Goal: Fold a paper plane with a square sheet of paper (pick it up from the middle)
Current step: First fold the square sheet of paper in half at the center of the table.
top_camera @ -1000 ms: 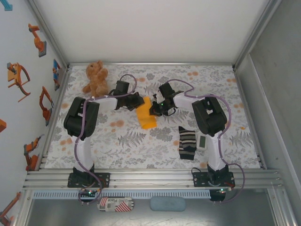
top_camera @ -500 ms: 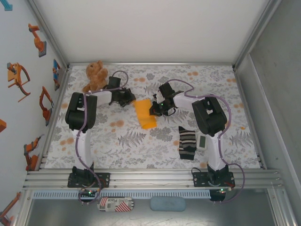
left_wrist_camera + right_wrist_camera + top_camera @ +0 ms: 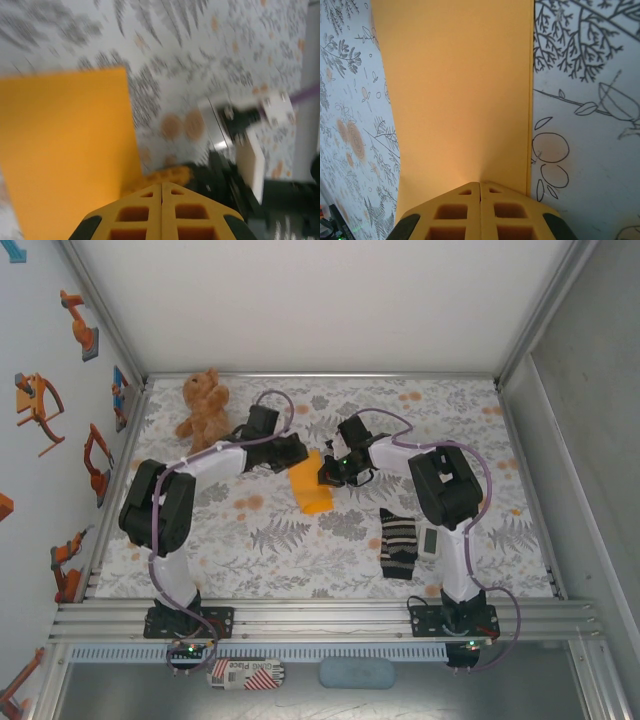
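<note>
While both are clenched empty, our left gripper [image 3: 296,454] and right gripper [image 3: 326,476] flank the sheet of paper [image 3: 312,488].
We see it folded, lying mid-table.

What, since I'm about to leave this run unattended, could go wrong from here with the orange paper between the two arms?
1. Both grippers are shut at the folded sheet of paper, the left gripper raised above its far left edge and the right gripper at its right. Pushing inward could buckle the thin sheet or crease it off-line.
2. The grippers sit close together, so a small overshoot might knock them into each other.
</note>
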Robot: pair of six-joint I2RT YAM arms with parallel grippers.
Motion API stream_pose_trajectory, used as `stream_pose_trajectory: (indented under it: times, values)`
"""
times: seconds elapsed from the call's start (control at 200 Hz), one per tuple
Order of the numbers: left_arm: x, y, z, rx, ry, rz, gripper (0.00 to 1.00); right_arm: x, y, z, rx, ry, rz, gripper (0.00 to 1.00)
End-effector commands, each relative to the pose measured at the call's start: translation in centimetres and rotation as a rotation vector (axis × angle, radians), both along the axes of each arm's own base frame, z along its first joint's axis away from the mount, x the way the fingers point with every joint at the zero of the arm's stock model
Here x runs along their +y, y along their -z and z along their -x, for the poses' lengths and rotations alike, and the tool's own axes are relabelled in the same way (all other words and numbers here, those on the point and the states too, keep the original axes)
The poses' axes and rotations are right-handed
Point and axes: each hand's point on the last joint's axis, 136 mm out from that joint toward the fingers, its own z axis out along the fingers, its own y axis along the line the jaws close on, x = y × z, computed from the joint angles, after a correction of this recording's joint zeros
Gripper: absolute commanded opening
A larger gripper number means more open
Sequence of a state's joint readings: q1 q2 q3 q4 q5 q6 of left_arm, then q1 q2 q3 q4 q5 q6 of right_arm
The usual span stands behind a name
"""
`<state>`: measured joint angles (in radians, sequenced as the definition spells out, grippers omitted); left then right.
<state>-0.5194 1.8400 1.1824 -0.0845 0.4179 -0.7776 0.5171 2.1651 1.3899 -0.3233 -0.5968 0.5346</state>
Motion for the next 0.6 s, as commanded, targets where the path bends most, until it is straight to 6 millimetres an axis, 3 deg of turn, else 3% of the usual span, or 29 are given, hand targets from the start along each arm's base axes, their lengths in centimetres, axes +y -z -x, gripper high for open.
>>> stream_pose_trajectory:
  times: [0.0,0.095,0.18,0.436,0.591]
  values:
    - [0.1,2.9,2.8,0.129,-0.021,0.017,0.00,-11.4,11.6,6.9,0.259,0.075,0.552,0.00]
    - [0.3,4.0,4.1,0.162,-0.019,0.015,0.00,-11.4,11.6,7.0,0.259,0.074,0.552,0.00]
    - [0.8,4.6,4.0,0.165,-0.029,0.001,0.00,-11.4,11.6,6.9,0.258,0.070,0.554,0.00]
    - [-0.1,5.8,4.0,0.213,-0.004,0.015,0.00,-11.4,11.6,6.9,0.257,0.070,0.557,0.00]
    - [1.1,7.6,5.5,0.269,0.004,-0.032,0.00,-11.4,11.5,6.8,0.255,0.070,0.559,0.00]
